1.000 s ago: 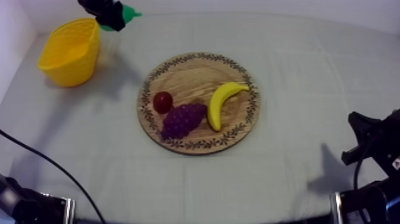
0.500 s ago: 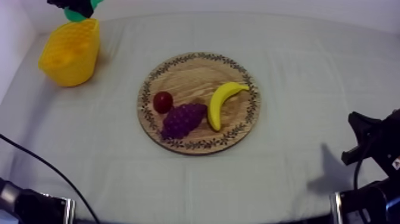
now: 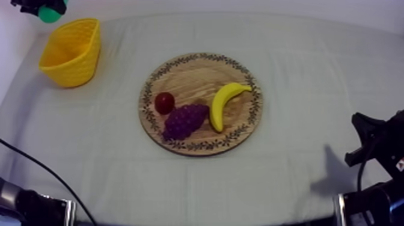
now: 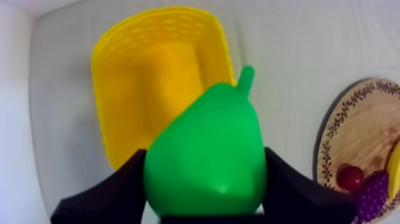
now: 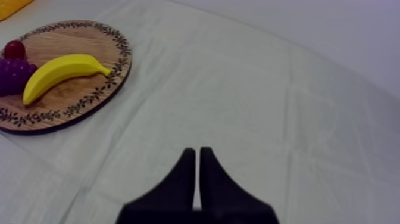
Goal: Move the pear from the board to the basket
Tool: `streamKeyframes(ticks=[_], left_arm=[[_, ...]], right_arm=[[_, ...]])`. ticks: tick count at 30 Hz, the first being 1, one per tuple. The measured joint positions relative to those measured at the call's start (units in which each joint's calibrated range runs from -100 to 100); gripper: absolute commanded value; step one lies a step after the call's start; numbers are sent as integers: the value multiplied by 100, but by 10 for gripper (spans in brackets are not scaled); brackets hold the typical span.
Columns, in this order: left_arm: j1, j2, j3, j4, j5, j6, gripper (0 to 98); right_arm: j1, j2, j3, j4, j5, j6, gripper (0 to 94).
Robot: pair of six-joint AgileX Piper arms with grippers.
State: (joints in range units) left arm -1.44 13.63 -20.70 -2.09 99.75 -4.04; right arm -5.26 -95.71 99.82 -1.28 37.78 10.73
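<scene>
Overhead slant onto table [image 3: 312,66], wrist cameras close, all sharing board [image 3: 198,77]

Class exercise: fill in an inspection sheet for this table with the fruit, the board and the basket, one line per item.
Surface: grey-white cloth, lightly creased.
Job's things: pear held in the left gripper, up beside the yellow basket, not yet in it; wooden board mid-table.
Clutter: banana, grapes and small red fruit on the wooden board.
Grippers: left gripper shut on the pear; right gripper shut on nothing, over bare cloth.
Cables: nothing seen near the board or the basket.
Surroundings: pale wall behind the table.
</scene>
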Motion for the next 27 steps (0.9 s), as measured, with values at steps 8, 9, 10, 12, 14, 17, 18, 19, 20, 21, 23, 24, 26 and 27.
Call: streamKeyframes(ticks=[8, 9, 10, 12, 14, 17, 18, 19, 20, 21, 23, 24, 26, 27], left_arm=[[-215, 257, -230, 34, 0, -63, 480], [-226, 317, -253, 34, 0, -68, 481], [-239, 382, -269, 39, -7, -68, 482], [-264, 523, -308, 39, 1, -65, 485], [-288, 705, -340, 44, 4, -60, 486], [-322, 999, -414, 52, -8, -39, 485], [-326, 1115, -443, 52, -30, -35, 481], [-326, 1230, -470, 52, -87, -41, 478], [-326, 1318, -486, 45, -135, -52, 475], [-326, 1433, -507, 31, -186, -56, 474], [-329, 1663, -553, 19, -260, -56, 472], [-334, 1786, -588, 19, -286, -56, 471], [-349, 2032, -669, 25, -325, -57, 470], [-364, 2126, -729, 25, -335, -57, 470]], right_arm=[[0, 0, 0, 0, 0, -5, 4], [0, 0, 0, 0, 0, -5, 4], [0, 0, 0, 0, 0, -5, 4], [0, 0, 0, 0, 0, -5, 4], [0, 0, 0, 0, 0, -5, 4], [0, 0, 0, 0, 0, -5, 4], [0, 0, 0, 0, 0, -3, 4], [0, 0, 0, 0, 0, -3, 4], [0, 0, 0, 0, 0, -3, 4], [0, 0, 0, 0, 0, -3, 4], [0, 0, 0, 0, 0, -3, 4], [0, 0, 0, 0, 0, -3, 4], [0, 0, 0, 0, 0, -3, 4], [0, 0, 0, 0, 0, -3, 4]])
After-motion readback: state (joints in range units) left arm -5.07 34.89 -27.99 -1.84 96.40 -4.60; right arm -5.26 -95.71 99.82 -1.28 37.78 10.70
